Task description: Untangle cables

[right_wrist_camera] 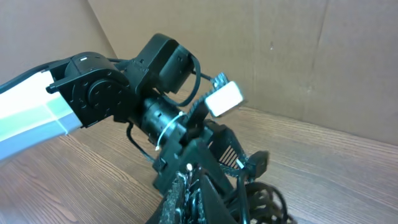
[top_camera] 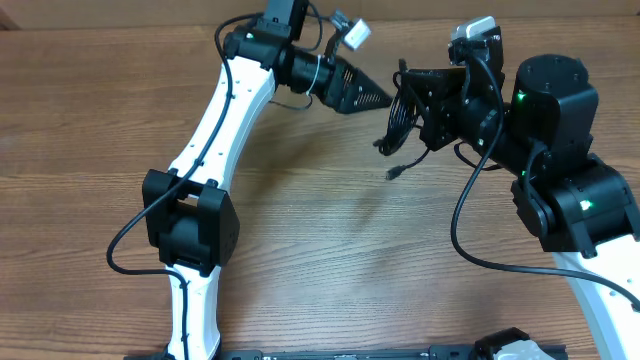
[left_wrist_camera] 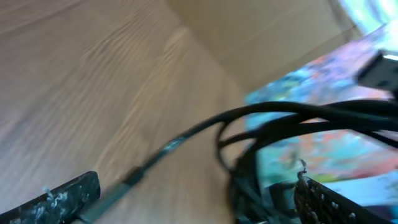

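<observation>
Dangling above the table (top_camera: pixel 300 230) from the pinching right gripper (top_camera: pixel 412 108), cables (top_camera: pixel 398 130) look bundled; left gripper (top_camera: pixel 388 100) spread; untangling seems barely begun.

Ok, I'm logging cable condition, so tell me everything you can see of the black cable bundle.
The black cable bundle is thin, rubbery-looking cord in loose tangled loops, hanging at the right gripper, with the left gripper tip beside it. One loose end with a small plug dangles below, apparently above the table. Exact grip is hidden.

A wood-grain table (top_camera: pixel 330 260) under even light, with a plain brown cardboard wall (right_wrist_camera: pixel 298 56) behind it.
</observation>
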Controlling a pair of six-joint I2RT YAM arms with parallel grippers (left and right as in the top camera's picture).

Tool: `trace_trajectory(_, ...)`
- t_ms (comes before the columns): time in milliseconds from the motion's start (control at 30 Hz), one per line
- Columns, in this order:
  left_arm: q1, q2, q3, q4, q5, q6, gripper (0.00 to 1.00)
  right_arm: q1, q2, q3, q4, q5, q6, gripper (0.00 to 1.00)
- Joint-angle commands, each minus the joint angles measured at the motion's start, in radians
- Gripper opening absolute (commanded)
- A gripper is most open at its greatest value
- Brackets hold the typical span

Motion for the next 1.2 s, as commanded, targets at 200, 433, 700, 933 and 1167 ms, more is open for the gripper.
trace_trajectory(200, -0.056, -0.002, 0.010, 0.058, 0.078, -0.165, 1.00, -0.002, -0.011, 0.026, 0.041, 0.011, 0.061, 0.04)
trace_trajectory(433, -0.148, 0.001, 0.010, 0.150, -0.084, -0.238, 0.95, -0.002, -0.035, 0.027, 0.040, -0.063, 0.064, 0.04)
trace_trajectory(700, -0.180, 0.001, 0.010, 0.114, -0.397, -0.304, 0.04, -0.002, -0.114, 0.027, 0.017, -0.062, 0.063, 0.04)
trace_trajectory(933, -0.060, -0.001, 0.010, -0.147, -0.727, -0.283, 0.04, -0.023, -0.171, 0.027, -0.047, 0.069, 0.052, 0.04)
trace_trajectory(1167, 0.053, -0.016, 0.010, -0.294, -0.687, -0.238, 0.04, -0.102, -0.104, 0.026, -0.131, 0.069, 0.053, 0.30)
